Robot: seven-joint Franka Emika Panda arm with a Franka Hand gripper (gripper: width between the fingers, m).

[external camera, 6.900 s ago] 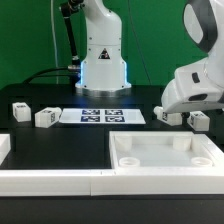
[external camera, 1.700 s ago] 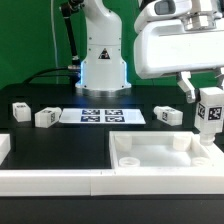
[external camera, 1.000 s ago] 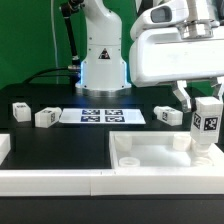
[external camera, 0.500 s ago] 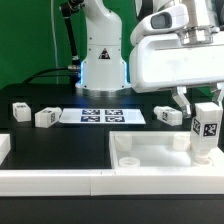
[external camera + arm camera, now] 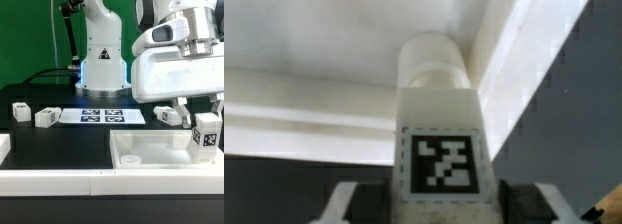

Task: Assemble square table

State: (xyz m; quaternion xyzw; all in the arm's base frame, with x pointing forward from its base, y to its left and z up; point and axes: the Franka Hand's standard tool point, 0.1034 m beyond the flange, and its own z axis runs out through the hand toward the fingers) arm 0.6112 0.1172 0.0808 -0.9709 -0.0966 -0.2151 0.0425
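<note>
The gripper (image 5: 203, 112) is grasping an upright leg (image 5: 207, 135) at the table top (image 5: 150, 172) corner. Only the exterior view is showing loose legs (image 5: 46, 117).

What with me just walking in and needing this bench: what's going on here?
The robot's gripper holds one white leg upright at a corner of the white table top, on the exterior view's right. Whether it is seated yet I cannot tell. Three other legs lie loose on the black table beyond it.
</note>
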